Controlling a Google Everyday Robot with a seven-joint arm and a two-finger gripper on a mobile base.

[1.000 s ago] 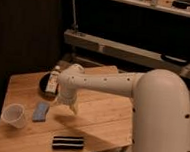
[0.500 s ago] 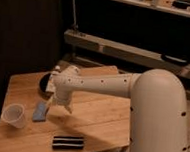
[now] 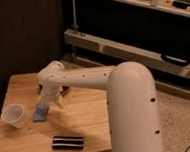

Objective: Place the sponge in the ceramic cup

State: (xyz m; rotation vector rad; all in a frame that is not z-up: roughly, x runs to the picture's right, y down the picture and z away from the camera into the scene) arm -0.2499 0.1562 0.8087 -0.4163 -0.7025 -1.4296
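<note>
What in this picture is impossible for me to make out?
Inside the ceramic cup: too small to see.
A dark object behind the arm is mostly hidden.
The table is cut off by the bottom edge.

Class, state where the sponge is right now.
Camera view: the sponge lies left on the table, just right of the ceramic cup, under the claw.
</note>
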